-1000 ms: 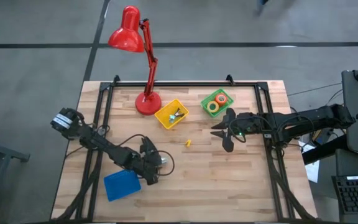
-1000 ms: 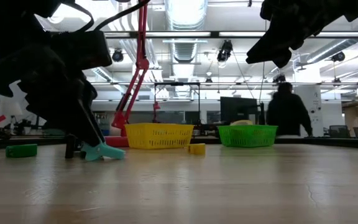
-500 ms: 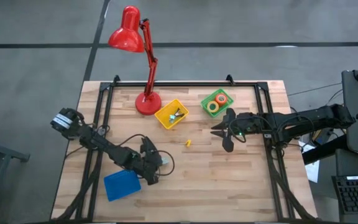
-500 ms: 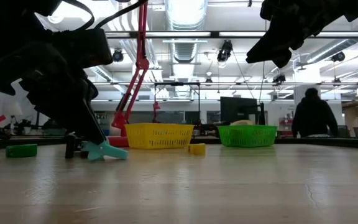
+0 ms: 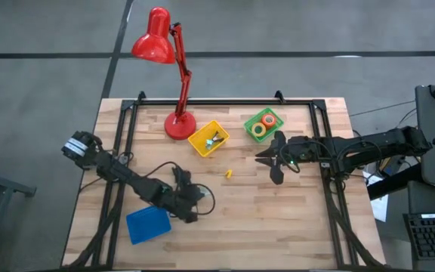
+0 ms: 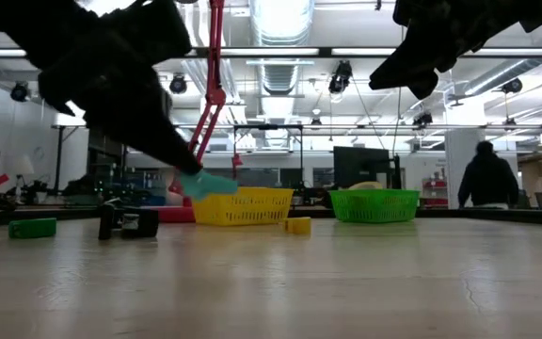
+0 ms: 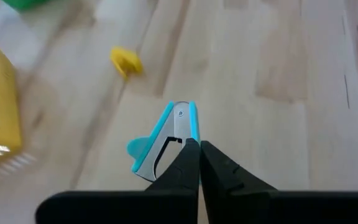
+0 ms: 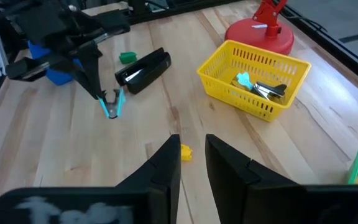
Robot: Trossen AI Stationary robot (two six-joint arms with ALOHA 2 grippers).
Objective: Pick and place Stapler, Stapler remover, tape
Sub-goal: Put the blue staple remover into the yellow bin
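Stapler remover (image 7: 166, 140) – in left gripper (image 7: 197, 149)

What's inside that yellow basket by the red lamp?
The yellow basket holds a teal-handled staple remover and some shiny metal pieces. Its top is open, so what lies inside can be seen from above.

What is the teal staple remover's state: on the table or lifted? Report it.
Lifted. The left pincer is shut on the teal claw-shaped staple remover, which hangs clear above the wooden table in the low view.
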